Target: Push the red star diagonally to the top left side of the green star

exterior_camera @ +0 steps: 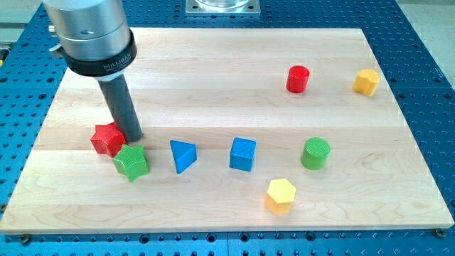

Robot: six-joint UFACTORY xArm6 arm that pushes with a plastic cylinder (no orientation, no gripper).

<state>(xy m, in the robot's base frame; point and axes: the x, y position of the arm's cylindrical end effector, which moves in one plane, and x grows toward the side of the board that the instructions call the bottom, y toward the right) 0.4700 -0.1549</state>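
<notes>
Red star (107,139) sits left-center of frame, touching green star (131,161) on its upper left. Tip (134,136) just right of it. No pincer fitted. Task looks essentially done.

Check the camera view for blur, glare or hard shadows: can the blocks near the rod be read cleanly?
Camera view: sharp and evenly lit, no glare on the board, shadows soft. The red star and green star read cleanly and seem to touch. My tip is sharp, just right of the red star, above the green.
</notes>
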